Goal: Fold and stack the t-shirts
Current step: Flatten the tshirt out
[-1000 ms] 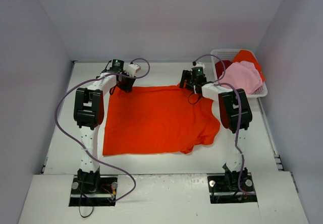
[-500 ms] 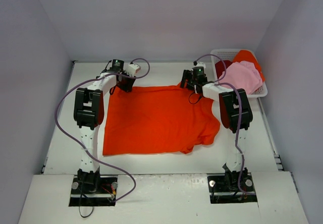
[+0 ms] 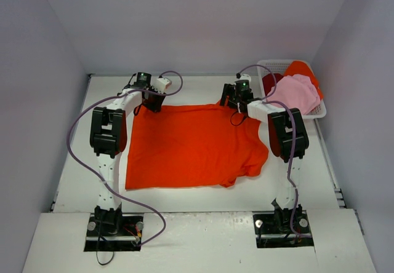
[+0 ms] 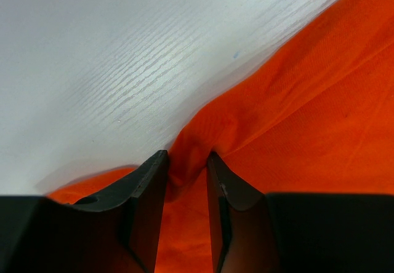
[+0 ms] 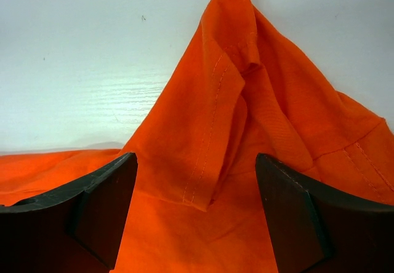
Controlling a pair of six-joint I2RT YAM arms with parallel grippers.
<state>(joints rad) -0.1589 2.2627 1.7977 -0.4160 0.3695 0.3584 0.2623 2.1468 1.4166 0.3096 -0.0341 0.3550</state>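
With the left hand (image 4: 187, 162) pinching the far edge of the orange-red t-shirt (image 3: 191, 147), the spread right hand (image 5: 196, 162) should close on the raised fold before both lift evenly.

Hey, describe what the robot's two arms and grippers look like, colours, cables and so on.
The left arm and right arm are slim white links with chunky black joint housings, on black bases. A purple cable loops loosely along each. A small green light shows near each wrist. The left gripper and right gripper have dark, matte, wedge-shaped fingers.
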